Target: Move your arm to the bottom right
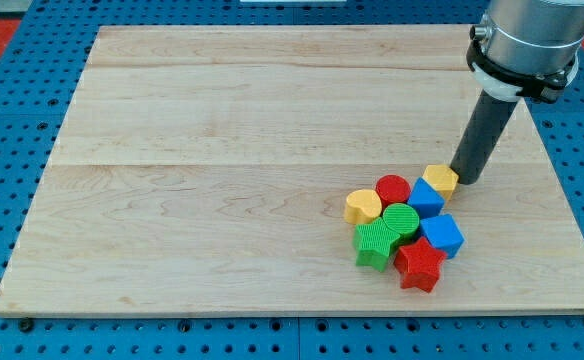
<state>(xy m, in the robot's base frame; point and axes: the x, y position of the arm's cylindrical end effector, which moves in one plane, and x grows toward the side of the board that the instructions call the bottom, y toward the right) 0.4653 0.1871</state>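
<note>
My tip [464, 180] rests on the wooden board [222, 150] at the view's right, just right of a yellow block [440, 179] and touching or nearly touching it. That block heads a tight cluster: a red cylinder [393, 189], a blue block [425, 199], a yellow heart-shaped block [363, 206], a green cylinder [401, 220], a green block [375, 243], a blue cube [442, 235] and a red star [420, 265]. The cluster lies below and left of my tip.
The rod's metal collar and arm [525, 40] hang over the board's upper right corner. The board's right edge [572, 200] lies right of my tip. Blue pegboard [2, 150] surrounds the board.
</note>
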